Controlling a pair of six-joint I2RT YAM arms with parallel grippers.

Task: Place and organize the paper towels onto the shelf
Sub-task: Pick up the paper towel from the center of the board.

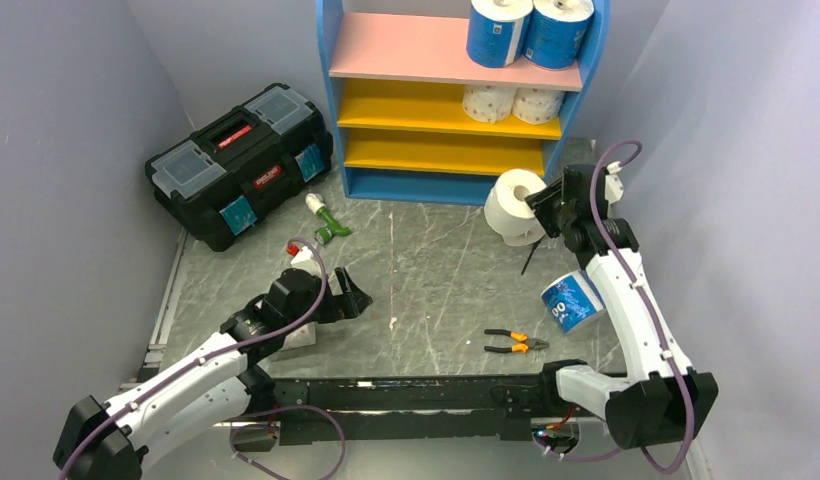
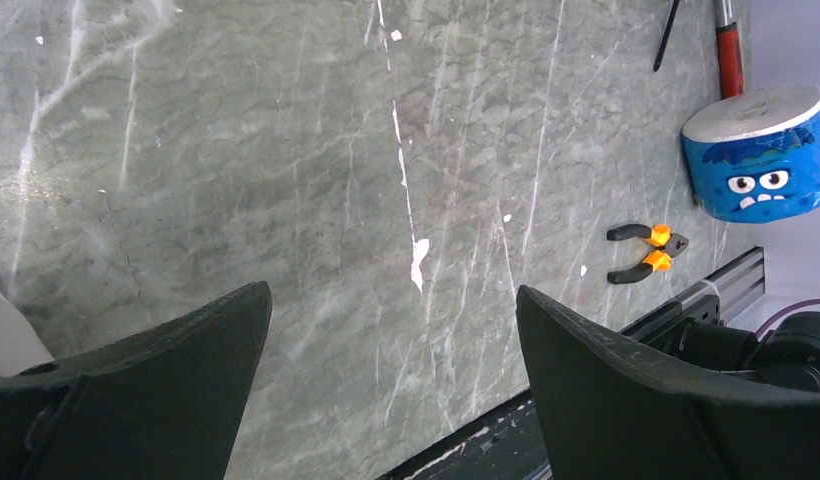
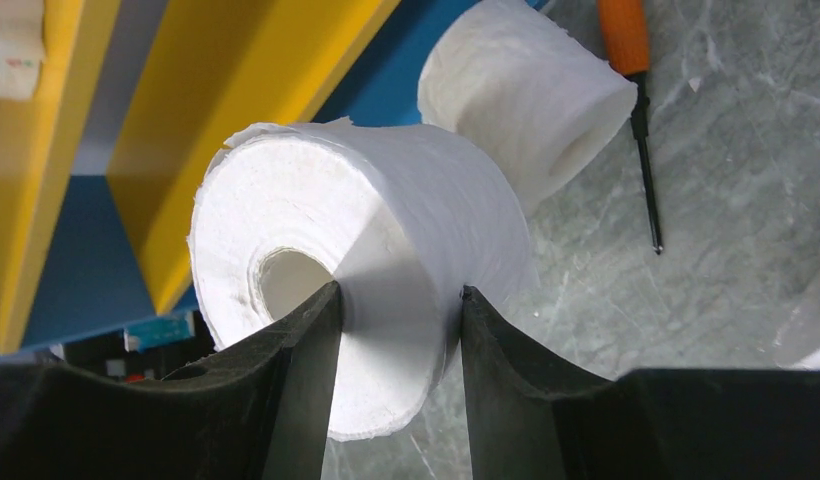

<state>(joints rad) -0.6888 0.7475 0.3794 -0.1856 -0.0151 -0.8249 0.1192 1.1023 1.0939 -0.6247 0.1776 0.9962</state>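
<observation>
The right gripper [image 3: 396, 300] is closed down on a plain white paper towel roll [image 3: 366, 250]. One finger [image 3: 311, 370] reaches into the cardboard core and the other presses the outer wrap, so the roll's wall is pinched between them. From above, this roll [image 1: 513, 200] hangs just in front of the lower right corner of the shelf [image 1: 426, 50].

A second plain white roll [image 3: 526, 90] lies on the table just past the held one. A screwdriver [image 3: 636, 100] with an orange handle lies beside it. Nearer the right arm's base, a blue-wrapped roll [image 1: 571, 300] with a cartoon face lies on its side on the grey marbled table [image 1: 426, 270]. Orange-handled pliers [image 1: 514, 343] lie near it toward the middle.

The left gripper [image 2: 391, 330] hovers low over bare tabletop, its fingers spread wide with nothing between them.

On the shelf, two blue-wrapped rolls [image 1: 499, 30] stand side by side at the right end of the pink top board. Two white rolls [image 1: 489, 100] sit under them on the upper yellow board. A black toolbox [image 1: 241, 165] sits on the table left of the shelf.
</observation>
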